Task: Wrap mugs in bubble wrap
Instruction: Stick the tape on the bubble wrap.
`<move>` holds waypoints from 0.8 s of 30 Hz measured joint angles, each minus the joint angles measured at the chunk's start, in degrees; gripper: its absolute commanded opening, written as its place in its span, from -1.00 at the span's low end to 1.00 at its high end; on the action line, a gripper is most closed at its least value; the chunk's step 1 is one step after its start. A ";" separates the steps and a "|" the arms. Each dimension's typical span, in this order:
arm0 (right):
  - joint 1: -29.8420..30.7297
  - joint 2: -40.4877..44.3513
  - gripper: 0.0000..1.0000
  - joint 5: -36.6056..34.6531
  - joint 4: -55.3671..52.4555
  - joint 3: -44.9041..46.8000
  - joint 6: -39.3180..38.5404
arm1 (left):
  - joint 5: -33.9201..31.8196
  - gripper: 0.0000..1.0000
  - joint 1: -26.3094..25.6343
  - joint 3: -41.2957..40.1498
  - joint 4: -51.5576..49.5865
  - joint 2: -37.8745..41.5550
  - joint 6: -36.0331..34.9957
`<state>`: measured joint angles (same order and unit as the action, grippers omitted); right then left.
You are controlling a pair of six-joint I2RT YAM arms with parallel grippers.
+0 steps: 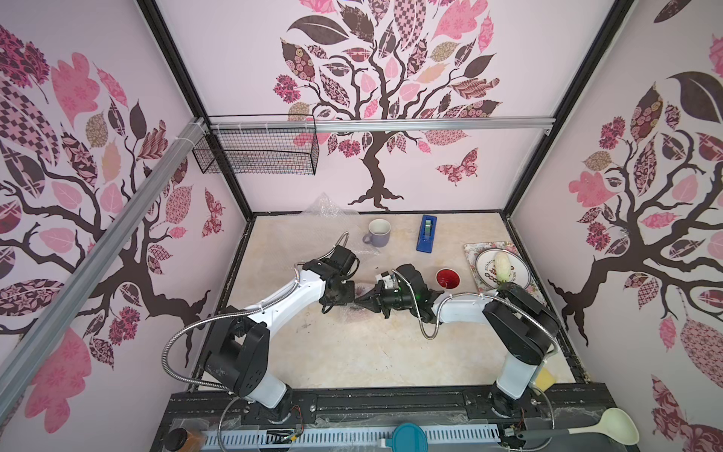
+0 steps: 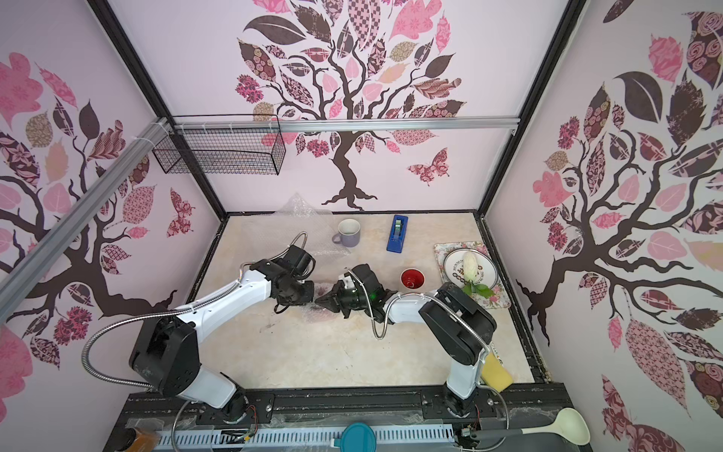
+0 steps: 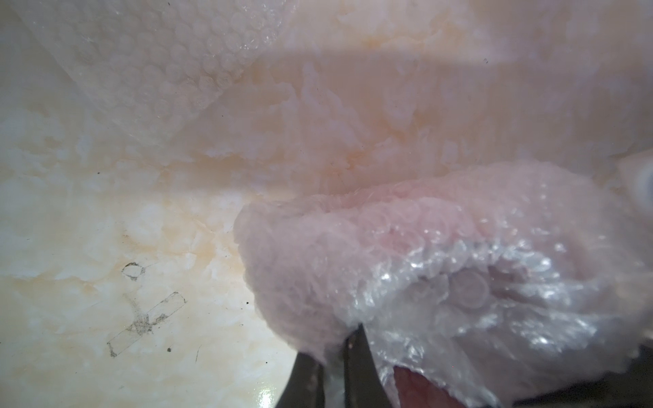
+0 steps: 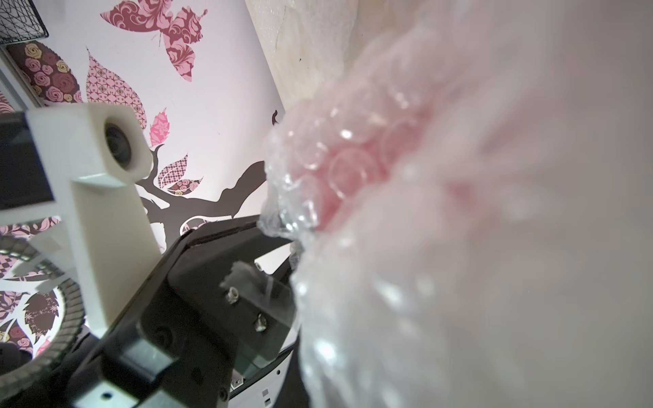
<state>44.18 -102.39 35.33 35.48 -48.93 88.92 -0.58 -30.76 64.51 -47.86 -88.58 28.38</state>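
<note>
Left tool (image 3: 334, 356) is closed on a thin fold of wrap (image 3: 441, 268), with film visibly trapped between its dark jaws. Right tool (image 1: 358, 302) is closed too, its tips nose to nose with the left one at the bundle. Its wrist view is filled by blurred wrap, so whether it pinches a fold cannot be told.

Location: the bundle lies on the counter (image 1: 352, 352) between the two tools. The red mug (image 4: 353, 166) shows as a pink-red blur through the film. Lavender mug (image 1: 378, 233) stands upright and bare at the far side, by a spare sheet (image 1: 326, 217); whether it stands on that sheet is unclear. Red-lined mug (image 1: 448, 278) stands bare near the right arm.

Risks, as judged:
- The left hold is a narrow pinch on slick film. A pull may slip it free, and the springy wrap would open, since no tape is seen on it.
- A reddish patch shows past the film's edge in the left wrist view; cover there looks incomplete.
- The tools are very close, and a small misjudged move could knock them together or shove the mug.

Materials: the wrap is clear, crinkled and glossy, studded with round bubbles and bunched into a soft lump. The mugs are hard glazed cylinders. The counter is smooth, pale, marbled and scuffed.
</note>
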 measured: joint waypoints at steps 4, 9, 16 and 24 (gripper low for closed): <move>0.02 -0.26 -1.00 -0.81 0.85 0.61 0.02 | -0.59 -1.00 -0.48 -1.88 1.25 1.62 1.01; 0.48 -0.50 -1.00 -1.49 0.74 0.66 0.09 | -0.57 -1.00 -0.90 -4.33 2.45 2.89 2.97; 0.55 -0.52 -1.00 -2.05 1.20 0.66 0.81 | -0.68 -1.00 -1.11 -7.02 4.17 5.73 6.16; 0.70 -0.52 -1.00 -3.19 1.14 0.57 1.77 | -0.72 -1.00 -1.68 -8.68 5.57 6.84 9.94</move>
<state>44.88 -102.91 32.14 36.62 -48.36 90.70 -1.30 -32.45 55.83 -42.28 -81.73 38.33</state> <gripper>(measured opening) 0.046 0.074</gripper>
